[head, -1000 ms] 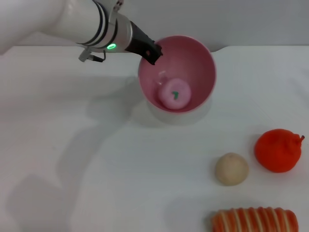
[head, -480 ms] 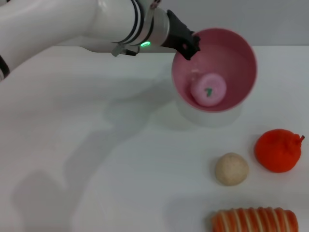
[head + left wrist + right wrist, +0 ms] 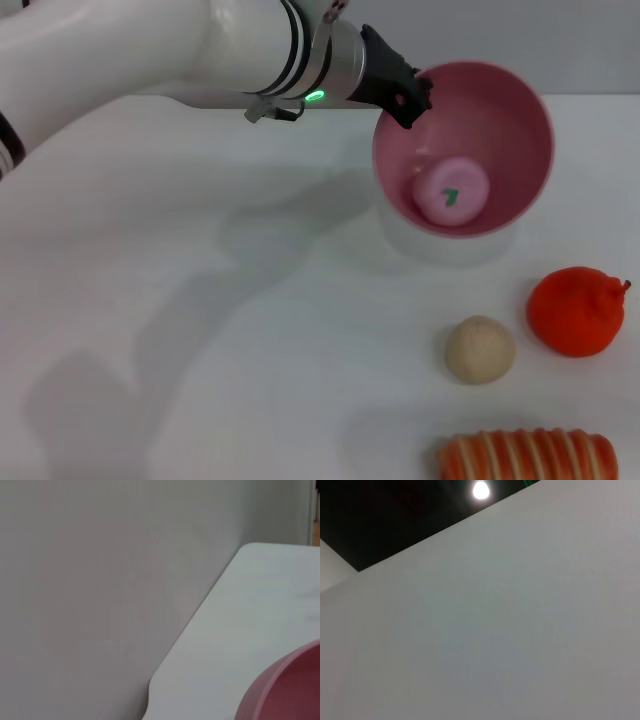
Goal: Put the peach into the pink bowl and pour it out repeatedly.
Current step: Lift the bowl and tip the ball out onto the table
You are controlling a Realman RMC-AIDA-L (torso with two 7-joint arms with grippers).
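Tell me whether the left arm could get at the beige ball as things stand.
Probably not right away: the left gripper is shut on the pink bowl, with the peach inside. The beige ball lies uncovered on the table, so only the held bowl hinders it.

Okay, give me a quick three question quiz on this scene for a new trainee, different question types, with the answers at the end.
1. True or false: the peach lies inside the pink bowl.
2. Multiple choice: the left gripper is clamped on which part of the bowl? A) its base B) its rim C) the peach inside it
3. Fill in: on the table, the beige ball sits between the striped item at the near edge and the ______ fruit.

Key: 1 true. 2 B. 3 orange-red.
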